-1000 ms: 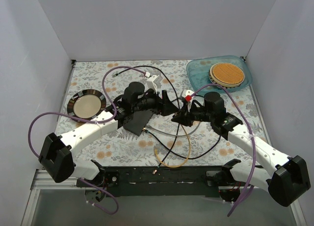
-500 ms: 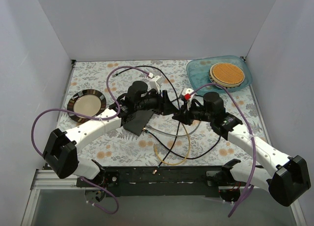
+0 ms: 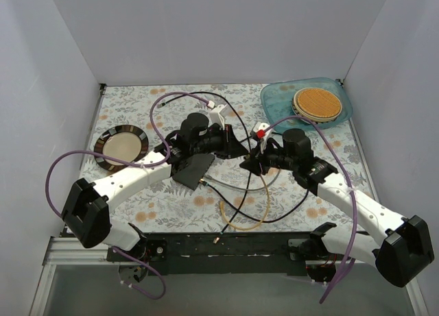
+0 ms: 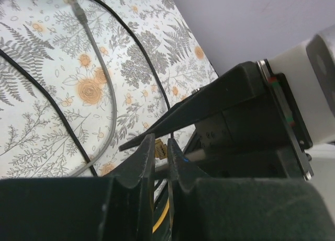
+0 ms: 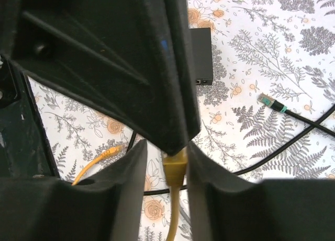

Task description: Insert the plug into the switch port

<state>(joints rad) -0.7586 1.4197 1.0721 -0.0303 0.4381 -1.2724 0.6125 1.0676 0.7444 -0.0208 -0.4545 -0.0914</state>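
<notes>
A yellow plug [image 5: 174,165] on a yellow cable [image 3: 240,223] hangs above the table's middle, where both grippers meet. My left gripper [image 4: 162,153] is shut on the plug [image 4: 159,148]; its black fingertip [image 5: 175,131] covers the plug's top end in the right wrist view. My right gripper [image 5: 167,162] stands around the same plug with its jaws parted, a gap showing on the plug's left side. The black switch [image 3: 191,171] lies flat on the table under the left gripper [image 3: 240,151]. A port [image 5: 201,81] shows on its edge. The right gripper [image 3: 251,163] faces the left one.
A dark plate [image 3: 121,146] sits at the left. A blue tray [image 3: 274,103] holding a wicker disc stands at the back right. Black cables, a grey cable [image 4: 104,79], a second yellow plug [image 5: 112,149] and a green-tipped plug [image 5: 267,100] lie around the switch.
My left gripper has closed onto the yellow plug. The right gripper's jaws have parted a little around it. Both arms stayed nearly in place.
</notes>
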